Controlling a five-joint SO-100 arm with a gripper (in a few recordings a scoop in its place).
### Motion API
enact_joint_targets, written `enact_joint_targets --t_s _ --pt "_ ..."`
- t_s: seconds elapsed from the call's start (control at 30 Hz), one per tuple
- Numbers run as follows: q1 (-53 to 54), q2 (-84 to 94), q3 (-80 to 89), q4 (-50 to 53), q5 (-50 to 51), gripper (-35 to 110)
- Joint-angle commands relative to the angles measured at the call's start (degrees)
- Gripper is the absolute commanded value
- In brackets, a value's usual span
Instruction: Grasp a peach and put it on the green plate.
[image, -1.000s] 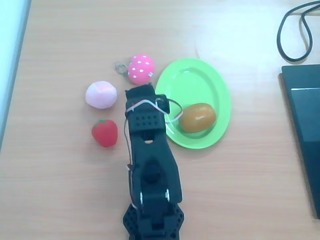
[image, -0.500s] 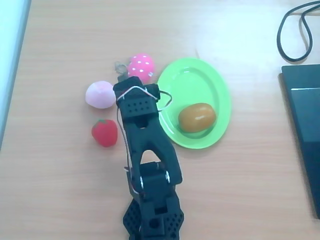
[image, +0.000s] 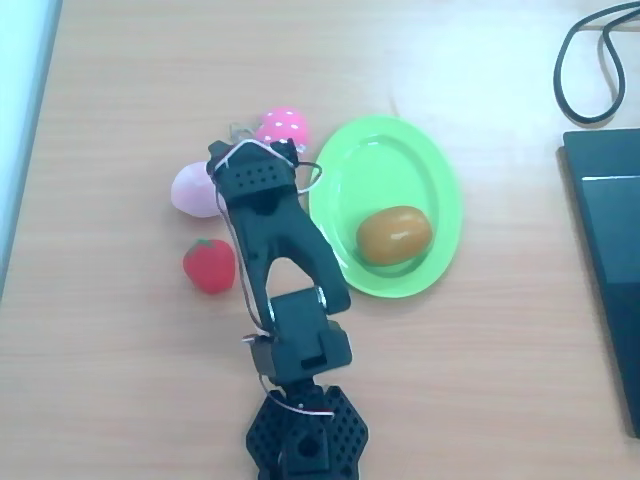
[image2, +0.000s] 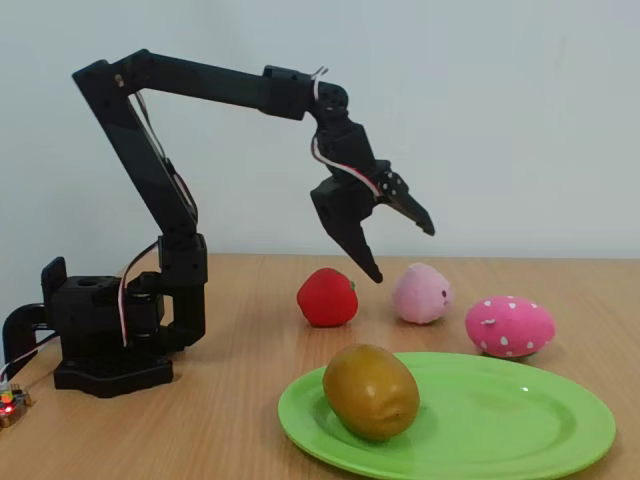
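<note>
Pincer of mine hangs in the air with its jaws spread wide and nothing between them, tips pointing down toward the counter. In the fixed view it is above the gap between the strawberry and the peach. From overhead my arm covers the right part of the peach, which sits on the counter left of the green plate and apart from it. The strawberry lies just below the peach in that view. A pink white-dotted ball rests near the plate's upper left rim. A glossy brown oval fruit lies on the plate.
</note>
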Motion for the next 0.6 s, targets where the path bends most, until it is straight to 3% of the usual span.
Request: enact_joint_targets --t_s 0.0,0.57 --pt "-1.67 -3.96 -4.83 0.62 -0.70 49" --pt "-4.39 -22.68 -16.87 0.26 -2.46 53"
